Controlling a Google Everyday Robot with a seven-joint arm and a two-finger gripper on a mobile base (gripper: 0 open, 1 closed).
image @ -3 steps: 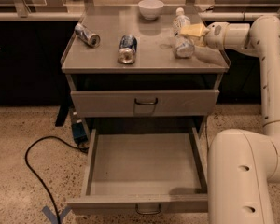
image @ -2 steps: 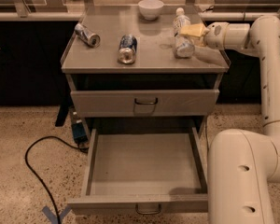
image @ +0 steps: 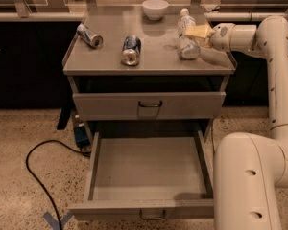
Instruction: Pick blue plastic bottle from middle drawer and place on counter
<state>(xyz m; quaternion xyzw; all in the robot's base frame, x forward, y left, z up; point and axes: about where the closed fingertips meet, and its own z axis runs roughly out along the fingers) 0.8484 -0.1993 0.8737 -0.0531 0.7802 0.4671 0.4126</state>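
The blue plastic bottle [image: 187, 35] is on the right part of the counter [image: 149, 61], leaning with its white cap toward the back and its ribbed base toward the front. My gripper [image: 198, 32] reaches in from the right and is against the bottle's right side. The middle drawer [image: 149, 174] is pulled all the way out below, and nothing shows inside it. Its loop handle [image: 152, 215] is at the front centre.
Two blue-and-silver cans lie on the counter, one at the left [image: 89, 35] and one in the middle [image: 131, 50]. A white bowl [image: 155, 8] stands at the back. The drawer above [image: 149, 105] is shut. A black cable [image: 43, 176] runs over the floor at the left. My arm's base [image: 252, 181] stands by the open drawer's right side.
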